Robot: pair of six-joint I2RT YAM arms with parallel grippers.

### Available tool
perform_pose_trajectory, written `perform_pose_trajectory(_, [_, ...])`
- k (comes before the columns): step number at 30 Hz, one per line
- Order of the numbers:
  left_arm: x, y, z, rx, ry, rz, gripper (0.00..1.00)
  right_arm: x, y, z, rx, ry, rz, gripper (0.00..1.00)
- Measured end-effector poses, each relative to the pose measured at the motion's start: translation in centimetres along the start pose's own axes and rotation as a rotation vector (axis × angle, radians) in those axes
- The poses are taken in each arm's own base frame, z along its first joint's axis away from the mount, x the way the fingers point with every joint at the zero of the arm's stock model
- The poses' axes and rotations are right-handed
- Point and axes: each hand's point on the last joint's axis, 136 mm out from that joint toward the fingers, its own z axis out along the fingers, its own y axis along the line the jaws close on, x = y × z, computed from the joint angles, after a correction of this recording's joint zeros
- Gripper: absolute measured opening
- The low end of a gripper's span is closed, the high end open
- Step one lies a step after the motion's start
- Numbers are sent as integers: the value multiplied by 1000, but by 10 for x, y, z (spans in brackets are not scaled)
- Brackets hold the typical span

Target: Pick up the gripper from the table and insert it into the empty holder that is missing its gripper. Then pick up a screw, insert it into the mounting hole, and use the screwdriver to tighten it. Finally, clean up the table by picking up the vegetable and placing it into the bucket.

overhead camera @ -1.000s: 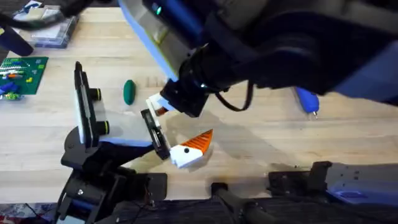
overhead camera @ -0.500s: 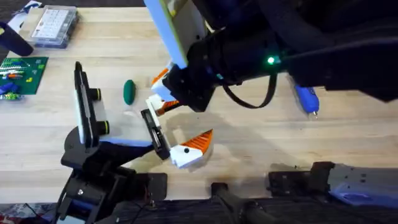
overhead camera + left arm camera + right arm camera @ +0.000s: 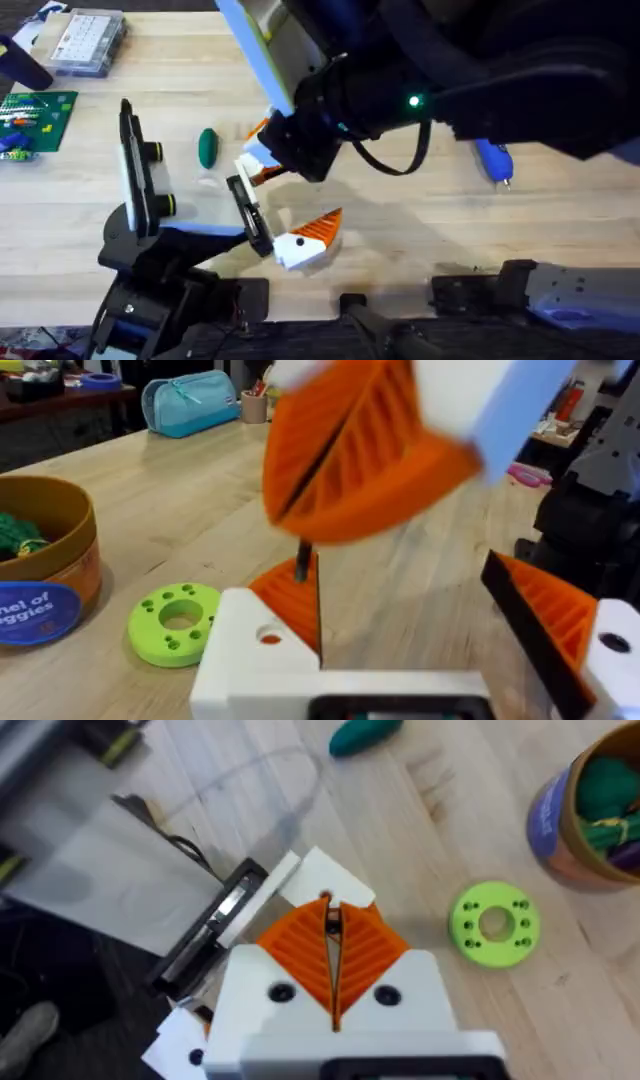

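Screw [image 3: 325,880] pinched in right hand [image 3: 332,935], near holder [image 3: 205,925]

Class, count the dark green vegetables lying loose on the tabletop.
1: the vegetable lies on the bare wood just beside the upright black-and-white plate. The raised right arm may hide others.

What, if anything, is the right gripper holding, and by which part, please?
The right gripper is shut on the screw, the small dark piece, pinching its upper end beside the holder.
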Motion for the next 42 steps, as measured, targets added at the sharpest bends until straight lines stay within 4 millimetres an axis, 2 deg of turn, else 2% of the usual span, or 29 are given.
perform_pose_trajectory(11, [0,0,0,0,0,0,990,7,5,19,-39,47,5,8])
perform_pose_trajectory(22, [0,0,0,0,0,0,990,9,6,25,-46,59,7,8])
perform_pose_trajectory(30, [0,0,0,0,0,-2,990,17,4,42,-46,105,13,8])
perform_pose_trajectory(40, [0,0,0,0,0,-3,990,21,4,43,-46,124,15,8])
perform_pose_trajectory(42, [0,0,0,0,0,-2,990,23,4,43,-46,129,17,66])
